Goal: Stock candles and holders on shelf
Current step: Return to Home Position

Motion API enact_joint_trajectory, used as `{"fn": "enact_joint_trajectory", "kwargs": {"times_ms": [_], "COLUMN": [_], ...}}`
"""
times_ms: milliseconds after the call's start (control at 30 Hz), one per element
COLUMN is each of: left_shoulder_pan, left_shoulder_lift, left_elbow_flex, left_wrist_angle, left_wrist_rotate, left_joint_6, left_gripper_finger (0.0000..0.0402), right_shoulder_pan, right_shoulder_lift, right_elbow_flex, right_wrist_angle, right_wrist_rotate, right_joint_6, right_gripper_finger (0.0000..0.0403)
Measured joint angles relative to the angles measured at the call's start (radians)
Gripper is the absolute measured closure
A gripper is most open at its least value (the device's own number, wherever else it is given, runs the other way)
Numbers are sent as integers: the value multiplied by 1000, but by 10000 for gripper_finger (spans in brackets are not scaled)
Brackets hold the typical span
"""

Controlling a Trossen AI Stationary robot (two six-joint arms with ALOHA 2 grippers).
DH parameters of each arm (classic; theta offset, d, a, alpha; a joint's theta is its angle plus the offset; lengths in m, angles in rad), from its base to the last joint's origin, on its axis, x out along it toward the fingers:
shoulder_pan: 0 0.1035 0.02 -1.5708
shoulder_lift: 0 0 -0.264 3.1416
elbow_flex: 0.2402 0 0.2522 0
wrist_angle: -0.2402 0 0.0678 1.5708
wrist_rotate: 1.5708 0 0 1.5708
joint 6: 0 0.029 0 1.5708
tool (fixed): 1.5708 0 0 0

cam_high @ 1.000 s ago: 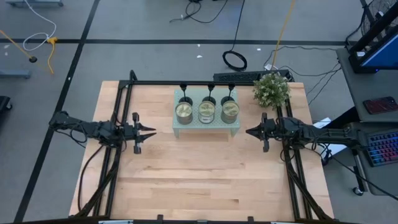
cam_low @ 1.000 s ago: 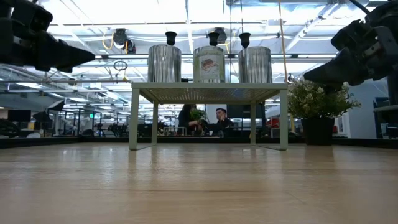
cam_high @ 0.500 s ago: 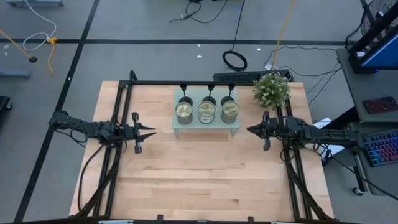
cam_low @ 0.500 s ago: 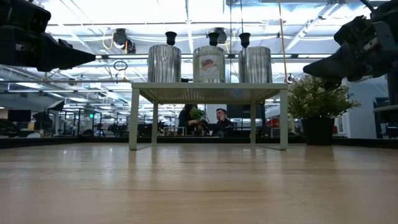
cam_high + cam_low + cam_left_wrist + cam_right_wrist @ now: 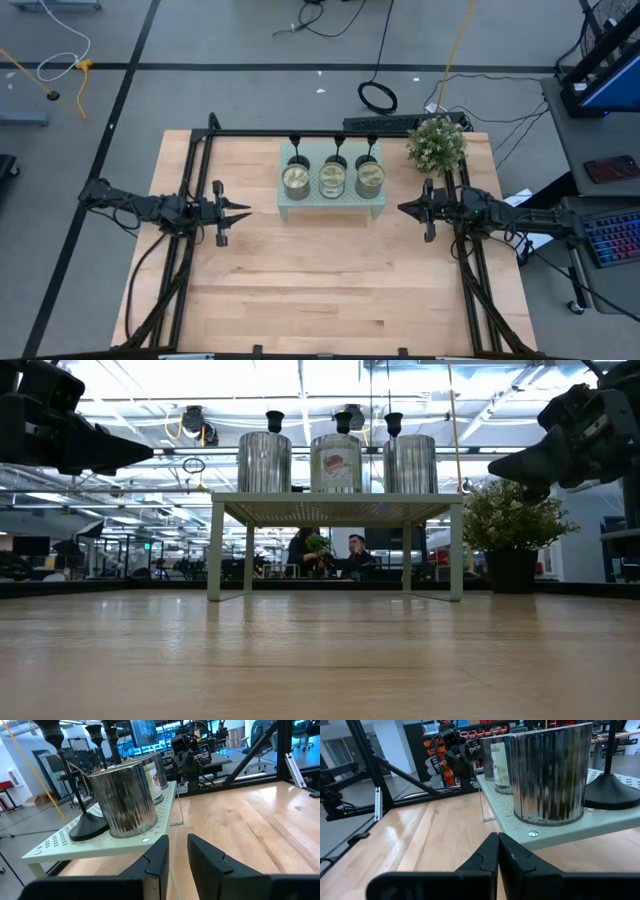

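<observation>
The mint-green shelf (image 5: 332, 205) stands on its short legs at the table's far middle. Three candles in metal tins stand in a row on its dotted top. Three black holders (image 5: 296, 150) (image 5: 338, 150) (image 5: 372, 150) stand on their disc bases behind them. My left gripper (image 5: 246, 211) hovers left of the shelf, fingers slightly apart and empty. My right gripper (image 5: 400, 210) hovers right of it, shut and empty. In the low view the left gripper (image 5: 150, 455) and the right gripper (image 5: 492, 467) are at the height of the candles (image 5: 339, 462).
A bushy green potted plant (image 5: 436, 143) stands at the table's far right, just behind my right arm. Black frame rails run along the table's left, right and far edges. Bare wooden tabletop (image 5: 330, 280) lies in front of the shelf. People sit in the room beyond the table (image 5: 350, 550).
My right gripper has drawn slightly back toward the table's right edge. The candles, holders and shelf have stayed where they were.
</observation>
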Motion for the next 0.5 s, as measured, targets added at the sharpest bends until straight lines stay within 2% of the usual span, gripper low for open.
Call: {"fn": "enact_joint_trajectory", "kwargs": {"times_ms": [500], "left_shoulder_pan": [0], "left_shoulder_lift": [0], "left_elbow_flex": [0], "left_wrist_angle": [1], "left_wrist_rotate": [-1], "left_joint_6": [1], "left_gripper_finger": [325], "right_shoulder_pan": [0], "right_shoulder_lift": [2], "right_elbow_flex": [0], "right_wrist_angle": [89], "right_wrist_rotate": [-1], "right_joint_6": [-4], "right_gripper_finger": [399]}}
